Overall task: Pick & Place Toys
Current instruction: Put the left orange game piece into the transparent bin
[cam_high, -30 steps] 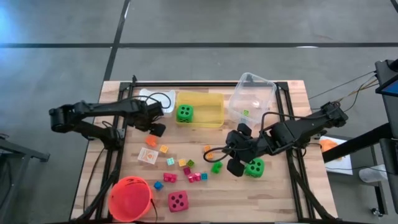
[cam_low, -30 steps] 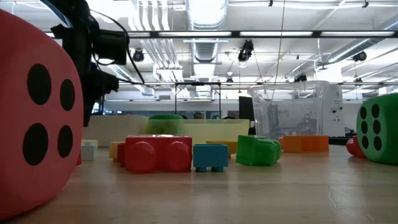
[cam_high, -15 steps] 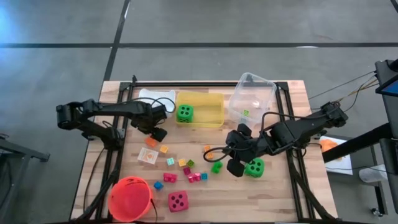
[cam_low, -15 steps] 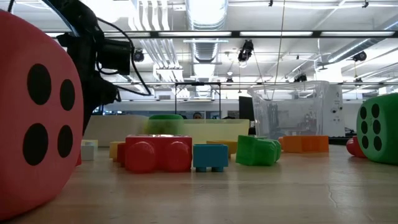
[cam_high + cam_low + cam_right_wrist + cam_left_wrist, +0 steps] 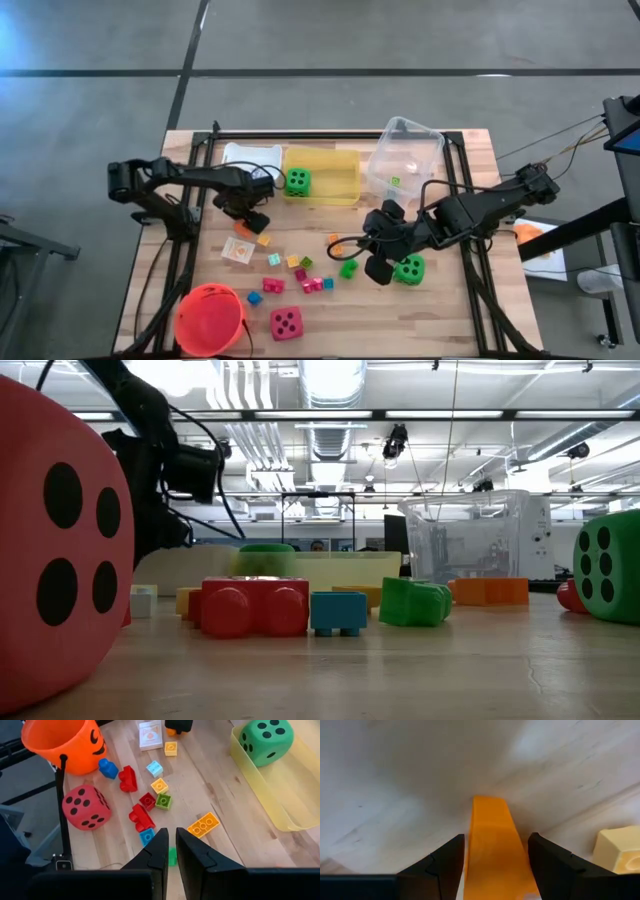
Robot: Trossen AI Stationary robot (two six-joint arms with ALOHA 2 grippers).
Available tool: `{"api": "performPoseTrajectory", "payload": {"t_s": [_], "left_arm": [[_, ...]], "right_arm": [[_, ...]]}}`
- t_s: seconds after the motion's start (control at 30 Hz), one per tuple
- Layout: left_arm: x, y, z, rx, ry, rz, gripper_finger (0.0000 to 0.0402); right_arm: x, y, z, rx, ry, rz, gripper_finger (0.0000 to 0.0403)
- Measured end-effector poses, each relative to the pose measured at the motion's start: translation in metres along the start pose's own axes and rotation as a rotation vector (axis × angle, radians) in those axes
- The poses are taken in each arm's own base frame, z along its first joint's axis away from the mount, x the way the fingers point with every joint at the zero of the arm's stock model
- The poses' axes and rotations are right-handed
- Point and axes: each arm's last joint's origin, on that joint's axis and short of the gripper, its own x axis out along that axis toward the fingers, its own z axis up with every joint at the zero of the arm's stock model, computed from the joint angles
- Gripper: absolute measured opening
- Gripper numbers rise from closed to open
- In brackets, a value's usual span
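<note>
The wooden table (image 5: pixel 450 310) carries three bins along its far edge: a white bin (image 5: pixel 240 153) on the left, a yellow bin (image 5: pixel 335 180) in the middle and a clear bin (image 5: pixel 405 155) tilted on the right. An orange-red bucket (image 5: pixel 209 318) stands at the near left corner. One green die (image 5: pixel 296 181) sits inside the yellow bin; a second green die (image 5: pixel 409 268) rests on the table beneath the right arm's wrist; the pink-red die (image 5: pixel 286 322) lies just beside the bucket. The left gripper (image 5: pixel 253 221) is lowered to the table surface just in front of the white bin, its jaws partly open on either side of the orange wedge (image 5: pixel 492 845), which fills the gap between the two dark fingers (image 5: pixel 445 862). A pale yellow block (image 5: pixel 616 847) lies just beside that gripper. The right gripper (image 5: pixel 171 851) hovers over the table's middle right with its fingers pressed together, holding nothing. A white picture card (image 5: pixel 238 250) lies near the left gripper. Small bright blocks (image 5: pixel 300 275) are scattered between the card and the second green die, among them a red block (image 5: pixel 254 607), a blue block (image 5: pixel 337 612), a green block (image 5: pixel 414 602) and an orange block (image 5: pixel 204 825).
</note>
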Motion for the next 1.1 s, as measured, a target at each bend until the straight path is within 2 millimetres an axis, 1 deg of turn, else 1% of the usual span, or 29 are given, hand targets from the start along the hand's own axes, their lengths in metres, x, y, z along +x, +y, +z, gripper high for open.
{"api": "performPoseTrajectory", "payload": {"t_s": [0.07, 0.13, 0.27, 0.3, 0.57, 0.7, 0.83, 0.9, 1.0, 1.1], "left_arm": [[0.004, -0.001, 0.001, 0.01, 0.02, -0.003, 0.0204], [0.006, -0.002, 0.002, 0.011, 0.036, -0.001, 0.0192], [0.006, -0.002, 0.002, 0.013, 0.039, -0.003, 0.0143], [0.005, -0.002, 0.002, 0.013, 0.036, -0.006, 0.0139], [-0.002, -0.002, -0.001, 0.019, 0.005, -0.047, 0.0131], [-0.007, -0.003, -0.001, 0.015, -0.006, -0.071, 0.0129], [-0.016, -0.004, -0.002, 0.005, -0.041, -0.099, 0.0128], [-0.022, -0.004, -0.003, 0.011, -0.066, -0.118, 0.0127], [-0.034, -0.006, -0.004, 0.015, -0.109, -0.151, 0.0127], [-0.046, -0.007, -0.006, 0.008, -0.154, -0.188, 0.0127]], "right_arm": [[0.0, 0.0, 0.0, 0.0, 0.0, -0.001, 0.0032], [0.0, 0.0, 0.0, 0.0, 0.0, -0.001, 0.0032], [0.0, 0.0, 0.0, 0.0, -0.001, 0.0, 0.0032], [0.0, 0.0, 0.0, 0.0, -0.001, -0.001, 0.0032], [0.0, 0.0, 0.0, -0.075, -0.001, -0.001, 0.0032], [0.0, 0.0, 0.0, -0.069, -0.001, -0.002, 0.0032], [0.002, 0.0, 0.0, -0.051, 0.005, -0.008, 0.0032], [0.006, 0.0, -0.001, -0.063, 0.02, -0.016, 0.0035], [0.016, 0.001, -0.004, -0.125, 0.054, -0.02, 0.0055], [0.026, 0.002, -0.007, -0.161, 0.074, -0.041, 0.01]]}}
